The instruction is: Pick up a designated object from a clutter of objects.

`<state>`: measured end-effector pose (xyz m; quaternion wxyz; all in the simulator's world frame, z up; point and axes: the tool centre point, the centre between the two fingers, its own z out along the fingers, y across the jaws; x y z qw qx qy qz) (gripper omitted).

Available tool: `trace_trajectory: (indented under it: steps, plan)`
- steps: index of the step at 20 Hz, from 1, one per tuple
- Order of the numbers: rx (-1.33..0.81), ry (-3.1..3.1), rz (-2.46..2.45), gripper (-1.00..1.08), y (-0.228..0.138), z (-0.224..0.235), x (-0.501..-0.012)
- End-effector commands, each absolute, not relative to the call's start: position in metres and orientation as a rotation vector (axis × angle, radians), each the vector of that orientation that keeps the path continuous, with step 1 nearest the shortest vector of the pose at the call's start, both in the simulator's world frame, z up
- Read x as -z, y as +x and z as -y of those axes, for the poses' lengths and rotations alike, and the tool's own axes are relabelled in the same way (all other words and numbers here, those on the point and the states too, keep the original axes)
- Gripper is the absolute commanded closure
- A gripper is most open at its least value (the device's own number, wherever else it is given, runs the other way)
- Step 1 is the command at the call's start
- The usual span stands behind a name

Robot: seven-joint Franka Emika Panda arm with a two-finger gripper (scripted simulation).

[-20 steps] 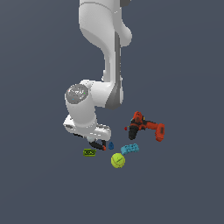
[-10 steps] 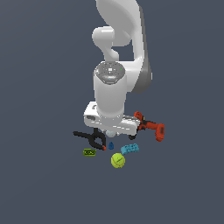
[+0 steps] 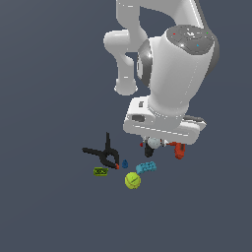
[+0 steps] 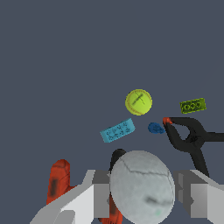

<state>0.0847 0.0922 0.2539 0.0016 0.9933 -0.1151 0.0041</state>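
Note:
My gripper [image 3: 153, 144] is shut on the pale grey-white ball [image 3: 154, 142] and holds it above the clutter. In the wrist view the ball [image 4: 141, 183] sits large between my two fingers [image 4: 100, 194], close to the camera. Below lie the yellow-green ball [image 3: 132, 180], the cyan brick [image 3: 146, 167], the tiny blue piece [image 3: 124, 163], the small green block [image 3: 100, 171], the black spring clamp [image 3: 104, 155] and the red-and-black drill [image 3: 179, 150], which the hand partly hides.
In the wrist view the yellow-green ball [image 4: 138, 102], cyan brick [image 4: 117, 131], blue piece [image 4: 155, 127], green block [image 4: 192, 105], clamp [image 4: 190, 138] and drill [image 4: 59, 181] lie on the dark grey floor [image 4: 65, 52].
The arm has swung from the clutter's left side toward the exterior view's right and risen, closer to the camera. The white ball now hangs in the gripper; the clamp shows fully.

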Motion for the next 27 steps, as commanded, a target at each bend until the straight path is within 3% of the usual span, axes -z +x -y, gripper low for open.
trace_trajectory:
  steps: [1, 13, 27]
  plan:
    - [-0.01, 3.117, 0.363, 1.08, 0.089, -0.116, -0.274]
    - [-0.002, 3.12, 0.362, 1.08, 0.106, -0.194, -0.337]
    - [0.0, 3.121, 0.362, 1.08, 0.114, -0.217, -0.356]
